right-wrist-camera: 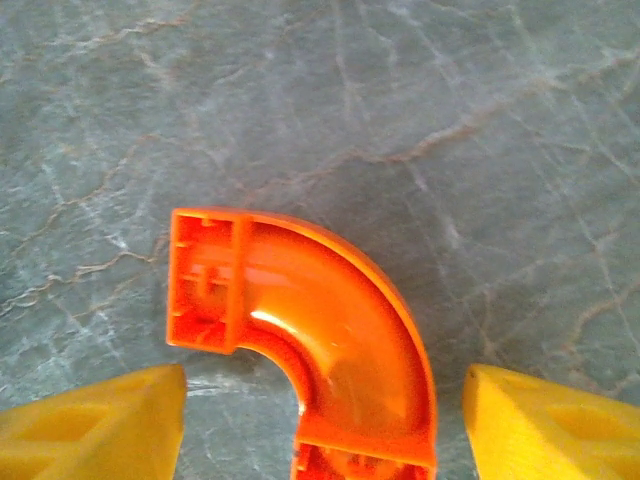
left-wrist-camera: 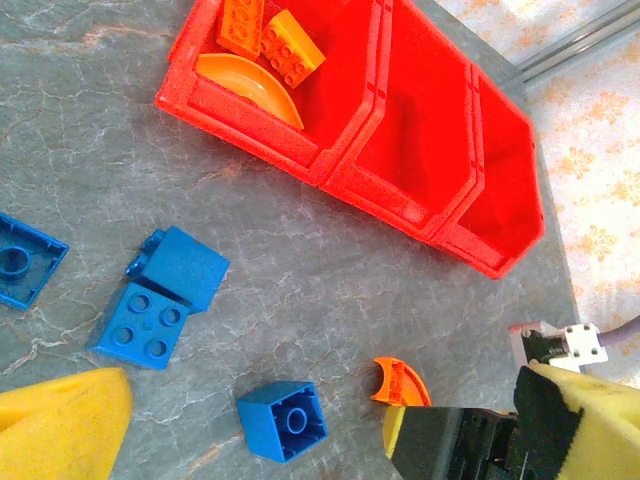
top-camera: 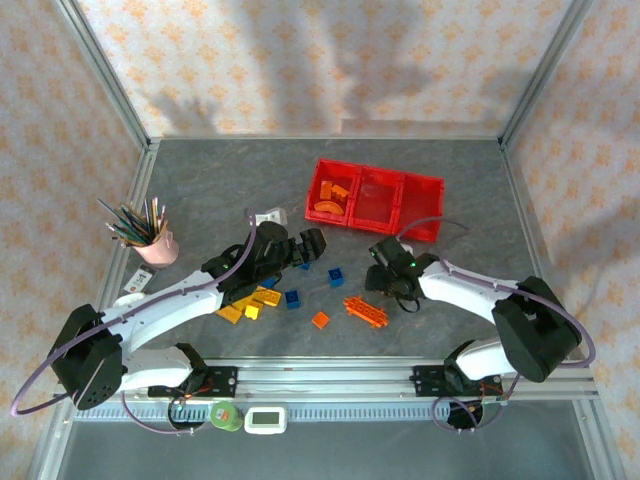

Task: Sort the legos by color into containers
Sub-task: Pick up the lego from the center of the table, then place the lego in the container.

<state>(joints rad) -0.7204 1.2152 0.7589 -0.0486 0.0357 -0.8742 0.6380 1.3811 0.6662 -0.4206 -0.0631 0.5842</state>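
Near the front of the grey table (top-camera: 200, 190), small plastic legos (top-camera: 258, 300) lie loose: yellow, blue and orange ones. The right gripper (right-wrist-camera: 320, 425) hangs low over a curved orange plastic arch brick (right-wrist-camera: 330, 330). Its jaws are open, one yellow fingertip (right-wrist-camera: 90, 425) on each side, not touching the arch. The left gripper (top-camera: 308, 246) has its jaws wide open, with a blue square brick (left-wrist-camera: 283, 420) on the table below. Farther back sits the long red plastic tray of three bins (top-camera: 420, 205). Orange pieces (left-wrist-camera: 260, 50) lie in its left bin.
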